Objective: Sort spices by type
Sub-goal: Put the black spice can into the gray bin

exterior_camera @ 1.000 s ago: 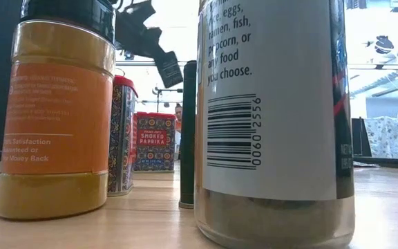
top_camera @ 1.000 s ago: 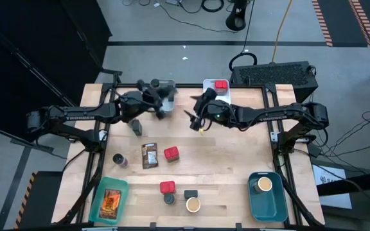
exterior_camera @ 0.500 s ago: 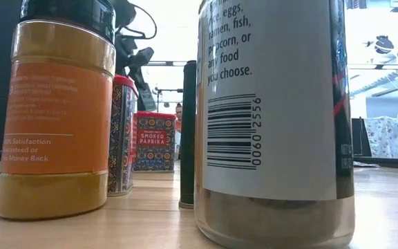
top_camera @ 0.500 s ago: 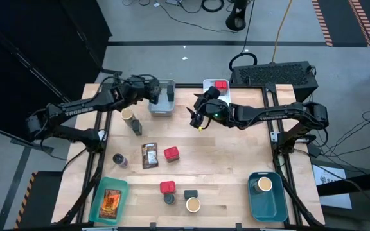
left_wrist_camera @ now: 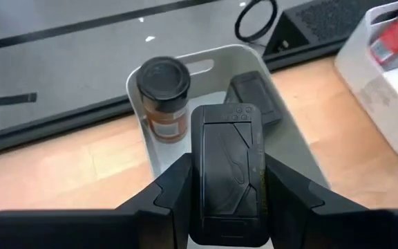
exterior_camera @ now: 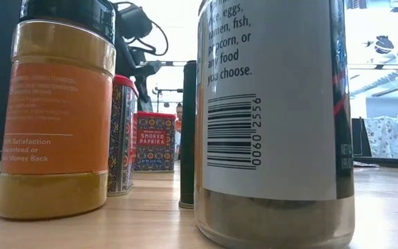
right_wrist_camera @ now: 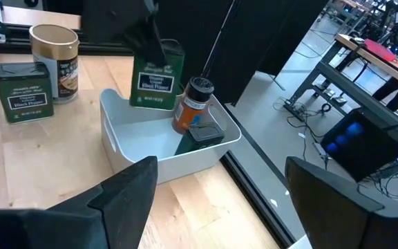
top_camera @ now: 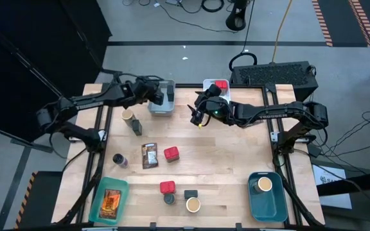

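Observation:
My left gripper (top_camera: 166,96) is shut on a dark green black-pepper tin (right_wrist_camera: 156,79) with a black lid (left_wrist_camera: 226,166), held over the grey bin (top_camera: 161,106) at the table's far edge. In that bin an orange jar with a black lid (left_wrist_camera: 161,90) stands upright and a dark tin (left_wrist_camera: 254,100) lies flat. My right gripper (top_camera: 198,119) hangs open and empty to the right of the bin, its fingers (right_wrist_camera: 126,200) wide apart. A matching green tin (right_wrist_camera: 23,90) and a tan-topped jar (right_wrist_camera: 55,52) stand on the table left of the bin. My left gripper pinches the pepper tin between its two fingers (left_wrist_camera: 175,194), one on each side of its upper end (left_wrist_camera: 202,187) by the lid. The fingers slant down at it from the table's left. The tin hangs nearly upright, lifted clear above the bin.
The white bin (top_camera: 216,86) at the far edge holds a red tin. Mid-table lie a printed packet (top_camera: 149,155), red tins (top_camera: 171,153) and a dark jar (top_camera: 117,159). Near the front stand more spices (top_camera: 188,199) between a teal bin (top_camera: 110,199) and a blue bin (top_camera: 264,192).
My left gripper has carried the pepper tin a little toward the table's far edge over the grey bin, rolling about its own axis, tipping downward and sinking. The left arm has straightened out and uncovered the tan-topped jar on the table.

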